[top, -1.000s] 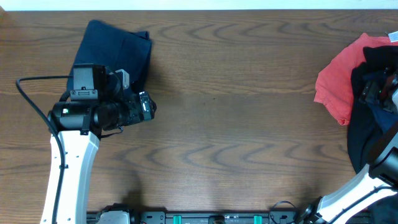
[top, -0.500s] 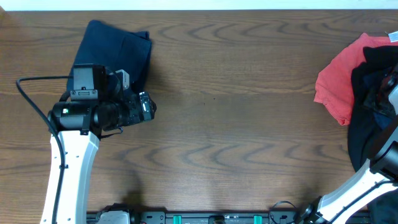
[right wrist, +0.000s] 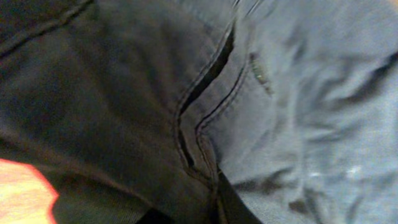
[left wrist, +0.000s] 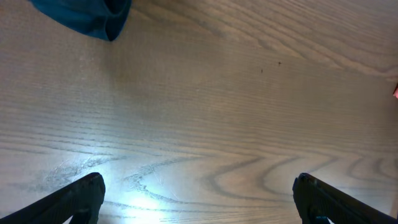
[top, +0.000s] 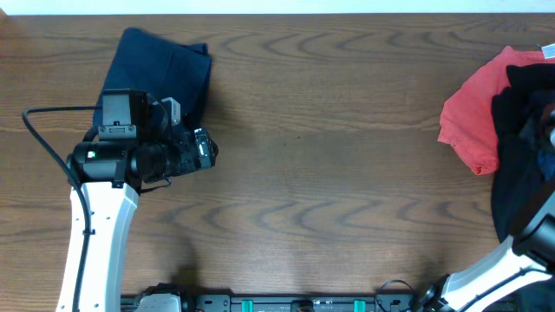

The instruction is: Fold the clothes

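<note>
A folded navy garment (top: 165, 74) lies at the table's far left; its corner shows in the left wrist view (left wrist: 87, 15). My left gripper (top: 208, 149) hovers just right of it, open over bare wood (left wrist: 199, 186), with nothing between its fingers (left wrist: 81, 193). At the right edge is a heap of clothes: a coral-red piece (top: 473, 113) and a black one (top: 520, 147). My right gripper (right wrist: 193, 211) is sunk in that heap and mostly out of the overhead view. Its jaws stand close together, pinching a seamed fold of dark fabric (right wrist: 112, 93) next to grey-blue cloth (right wrist: 311, 93).
The wooden table (top: 329, 173) stretches between the folded garment and the heap. The right arm (top: 520, 251) rises from the front right corner. The left arm's white link (top: 100, 234) runs along the front left. A sliver of red cloth (right wrist: 18, 193) shows at the lower left of the right wrist view.
The right gripper's jaws have closed into the heap, and the gripper is now mostly past the right edge of the overhead view. The left arm and the folded garment have not moved.
</note>
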Action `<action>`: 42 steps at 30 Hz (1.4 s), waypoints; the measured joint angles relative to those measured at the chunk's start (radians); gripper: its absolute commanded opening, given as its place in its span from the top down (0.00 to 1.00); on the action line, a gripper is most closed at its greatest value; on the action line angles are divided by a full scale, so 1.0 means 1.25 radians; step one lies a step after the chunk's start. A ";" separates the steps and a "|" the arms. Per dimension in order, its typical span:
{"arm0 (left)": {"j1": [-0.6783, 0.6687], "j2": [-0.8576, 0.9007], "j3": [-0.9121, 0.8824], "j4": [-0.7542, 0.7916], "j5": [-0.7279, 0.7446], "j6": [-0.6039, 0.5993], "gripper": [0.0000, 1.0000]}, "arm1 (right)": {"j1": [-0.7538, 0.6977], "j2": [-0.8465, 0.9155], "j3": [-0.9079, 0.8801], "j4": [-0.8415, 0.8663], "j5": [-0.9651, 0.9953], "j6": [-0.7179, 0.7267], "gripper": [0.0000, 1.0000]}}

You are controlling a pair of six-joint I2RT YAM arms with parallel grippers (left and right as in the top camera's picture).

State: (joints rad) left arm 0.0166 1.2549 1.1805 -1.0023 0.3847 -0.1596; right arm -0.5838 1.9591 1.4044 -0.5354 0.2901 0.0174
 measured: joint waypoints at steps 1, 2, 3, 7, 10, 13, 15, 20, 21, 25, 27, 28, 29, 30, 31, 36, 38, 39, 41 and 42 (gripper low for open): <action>0.000 0.000 0.000 -0.003 0.000 0.000 0.02 | -0.001 -0.016 0.000 0.002 0.000 0.002 0.81; 0.000 0.000 0.000 -0.006 0.000 0.000 0.02 | -0.001 -0.031 0.000 0.002 0.000 0.003 0.81; 0.000 0.000 0.000 -0.009 0.000 0.000 0.02 | -0.001 -0.041 0.000 0.001 0.000 0.004 0.82; 0.000 0.000 0.000 -0.017 0.000 0.000 0.02 | -0.001 -0.051 0.000 -0.012 -0.002 0.005 0.83; 0.000 0.000 0.000 -0.024 0.000 0.000 0.02 | -0.001 -0.049 0.000 -0.019 -0.004 0.005 0.90; 0.000 0.000 0.000 -0.025 0.000 0.000 0.02 | -0.001 -0.049 0.000 -0.026 -0.004 0.014 0.99; 0.000 0.000 0.000 -0.025 0.000 0.000 0.02 | -0.001 -0.049 0.000 -0.027 -0.004 0.015 0.99; 0.000 0.000 0.000 -0.025 -0.001 0.000 0.02 | 0.000 -0.059 0.000 -0.025 -0.036 0.024 0.99; 0.000 0.000 0.000 -0.025 -0.005 0.000 0.02 | 0.003 -0.069 0.000 -0.026 -0.055 0.027 0.99; 0.000 0.000 0.000 -0.026 -0.027 0.000 0.02 | 0.057 -0.167 0.006 -0.049 -0.117 0.044 0.99; 0.000 0.000 0.000 -0.027 -0.036 0.000 0.02 | 0.118 -0.227 0.025 -0.078 -0.135 0.048 0.99; 0.000 0.000 0.000 -0.027 -0.041 0.000 0.02 | 0.147 -0.251 0.036 -0.086 -0.144 0.050 0.99; 0.000 0.000 0.000 -0.027 -0.045 0.000 0.02 | 0.189 -0.278 0.052 -0.094 -0.153 0.051 0.99; 0.000 0.000 0.000 -0.027 -0.049 0.000 0.02 | 0.233 -0.303 0.066 -0.099 -0.162 0.052 0.99; 0.000 0.000 0.000 -0.027 -0.055 0.000 0.02 | 0.285 -0.328 0.078 -0.104 -0.169 0.054 0.99; 0.000 -0.021 0.005 -0.034 -0.084 0.000 0.02 | 0.480 -0.366 0.094 -0.122 -0.198 0.068 0.99; 0.000 -0.045 0.016 -0.036 -0.102 0.000 0.02 | 0.560 -0.342 0.094 -0.127 -0.203 0.078 0.99; 0.000 -0.059 0.020 -0.035 -0.110 0.000 0.02 | 0.591 -0.327 0.094 -0.127 -0.204 0.084 0.99; 0.000 -0.091 0.027 -0.035 -0.130 0.001 0.02 | 0.658 -0.282 0.094 -0.129 -0.204 0.097 0.99; 0.000 -0.111 0.031 -0.036 -0.144 0.001 0.02 | 0.692 -0.255 0.094 -0.131 -0.205 0.104 0.99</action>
State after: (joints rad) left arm 0.0166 1.1160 1.2186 -1.0470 0.2043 -0.1589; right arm 0.2806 1.6409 1.5219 -0.6987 0.0338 0.1471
